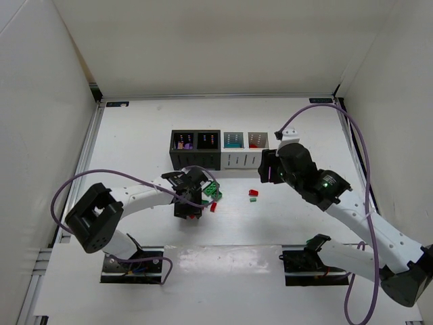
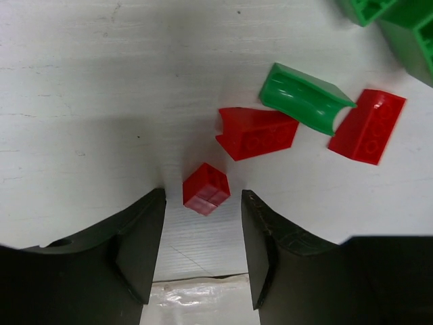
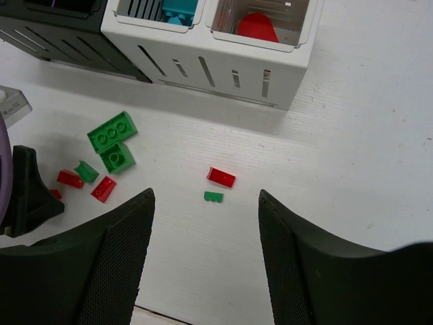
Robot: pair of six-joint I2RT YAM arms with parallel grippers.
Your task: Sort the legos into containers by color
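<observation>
My left gripper (image 2: 203, 215) is open, low over the table, with a small red cube lego (image 2: 206, 188) on the table just ahead of its fingertips. Beyond it lie a red sloped lego (image 2: 257, 133), a green curved lego (image 2: 304, 98), a red lego (image 2: 367, 126) and green legos (image 2: 406, 27). My right gripper (image 3: 203, 206) is open and empty, raised above a red lego (image 3: 221, 177) and a small green lego (image 3: 214, 196). The four containers (image 1: 220, 159) stand in a row, two black on the left, two white on the right. A teal lego (image 3: 179, 10) and a red piece (image 3: 257, 26) lie in the white ones.
In the top view the left gripper (image 1: 188, 208) sits in front of the black containers and the right gripper (image 1: 266, 167) just right of the white ones. A purple cable loops over each arm. White walls enclose the table.
</observation>
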